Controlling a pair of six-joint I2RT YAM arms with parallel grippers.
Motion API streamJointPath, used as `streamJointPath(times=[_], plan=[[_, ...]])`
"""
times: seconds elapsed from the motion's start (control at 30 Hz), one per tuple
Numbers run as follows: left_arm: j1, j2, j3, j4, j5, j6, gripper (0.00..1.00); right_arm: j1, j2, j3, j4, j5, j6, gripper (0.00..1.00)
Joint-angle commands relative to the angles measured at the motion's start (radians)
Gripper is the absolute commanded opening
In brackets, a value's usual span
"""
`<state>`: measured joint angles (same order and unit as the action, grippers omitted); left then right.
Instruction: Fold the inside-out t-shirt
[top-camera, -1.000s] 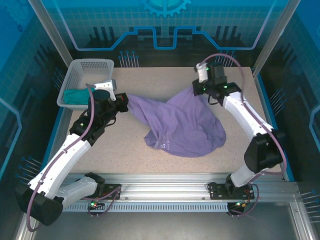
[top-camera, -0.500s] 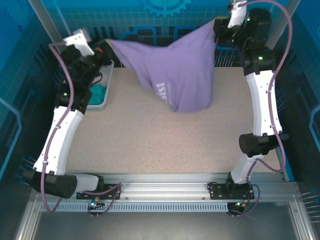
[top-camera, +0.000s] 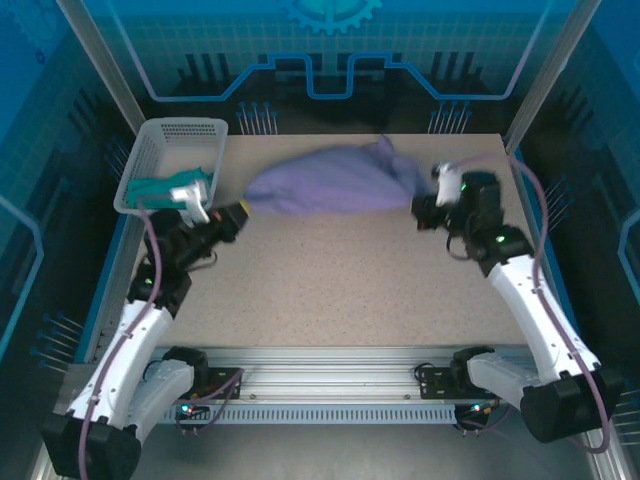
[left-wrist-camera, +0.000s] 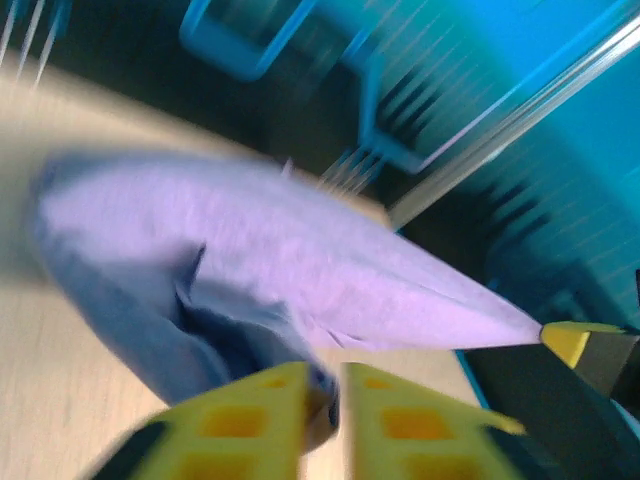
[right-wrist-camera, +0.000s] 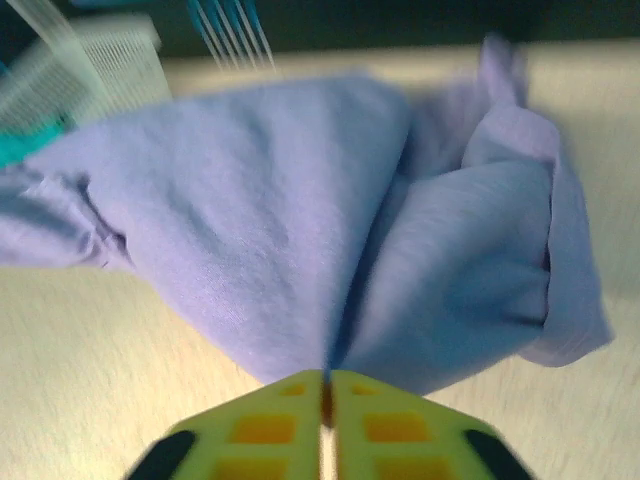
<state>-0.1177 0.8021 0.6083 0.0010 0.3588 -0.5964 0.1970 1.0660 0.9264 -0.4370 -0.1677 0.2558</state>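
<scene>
Lavender t-shirt (top-camera: 320, 185) hangs stretched in the air over the table (top-camera: 350, 290) far edge for flattening, right gripper (top-camera: 423, 206) pinching one end, left gripper (top-camera: 240, 211) (blurred) holding or loose, I cannot tell.

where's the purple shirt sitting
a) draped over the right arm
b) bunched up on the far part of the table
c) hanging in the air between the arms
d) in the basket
c, the shirt hangs in the air between the arms, outside the basket, which holds a teal garment.
</scene>
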Motion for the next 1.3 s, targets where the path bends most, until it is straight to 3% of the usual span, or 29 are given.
streamJointPath(times=[0.0, 0.13, 0.33, 0.47, 0.53, 0.67, 0.9, 1.0, 1.1, 1.17, 1.27], plan=[[-0.010, -0.071, -0.149, -0.070, 0.067, -0.053, 0.42, 0.020, -0.025, -0.197, 0.003, -0.025, 0.100, 0.27], [-0.012, -0.004, -0.180, -0.046, 0.032, -0.072, 0.57, 0.051, 0.012, -0.269, 0.082, -0.015, 0.114, 0.42], [-0.014, 0.356, 0.006, -0.042, -0.068, -0.051, 0.70, 0.132, 0.269, -0.095, 0.136, 0.043, 0.060, 0.52], [-0.008, 0.606, 0.165, -0.005, -0.196, -0.014, 0.74, 0.137, 0.489, 0.077, 0.173, 0.085, 0.043, 0.58], [-0.001, 0.744, 0.280, -0.049, -0.231, 0.019, 0.75, 0.139, 0.592, 0.165, 0.175, 0.093, 0.037, 0.67], [0.003, 0.986, 0.522, -0.170, -0.294, 0.086, 0.77, 0.136, 0.781, 0.356, 0.163, 0.091, 0.040, 0.76], [0.010, 1.256, 0.828, -0.367, -0.331, 0.154, 0.79, 0.124, 1.021, 0.650, 0.068, 0.110, 0.055, 0.81], [0.011, 1.325, 0.896, -0.399, -0.282, 0.161, 0.71, 0.113, 1.126, 0.786, -0.008, 0.075, 0.045, 0.69], [0.015, 1.350, 0.922, -0.402, -0.173, 0.170, 0.40, 0.105, 1.134, 0.818, -0.032, 0.033, 0.004, 0.26], [0.016, 1.286, 0.854, -0.374, -0.136, 0.166, 0.16, 0.101, 1.064, 0.766, -0.026, 0.018, -0.034, 0.07], [0.015, 1.067, 0.578, -0.220, -0.101, 0.104, 0.02, 0.107, 0.910, 0.627, -0.031, -0.015, -0.074, 0.00]])
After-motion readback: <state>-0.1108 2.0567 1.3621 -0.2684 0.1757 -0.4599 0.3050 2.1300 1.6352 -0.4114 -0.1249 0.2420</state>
